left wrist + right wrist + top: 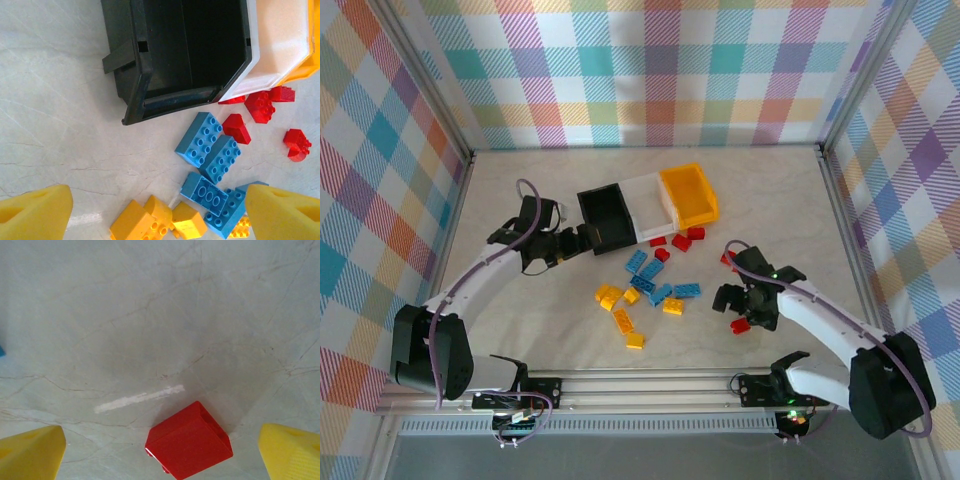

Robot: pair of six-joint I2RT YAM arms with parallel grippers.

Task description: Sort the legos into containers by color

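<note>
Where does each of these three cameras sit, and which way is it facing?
Top external: high behind the robot, facing down at the table; left arm and right arm show.
Left wrist: facing down at the black bin and blue bricks; left tool tips in the bottom corners.
Right wrist: facing down at a red brick between the right tool tips.
Shared: top and left wrist both show the black bin.

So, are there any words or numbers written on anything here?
There are none that can be read.
The black bin, white bin and orange-yellow bin show no label.
The studs on the blue legos are too blurred to show any lettering.
The red lego in the right wrist view shows a plain face.
</note>
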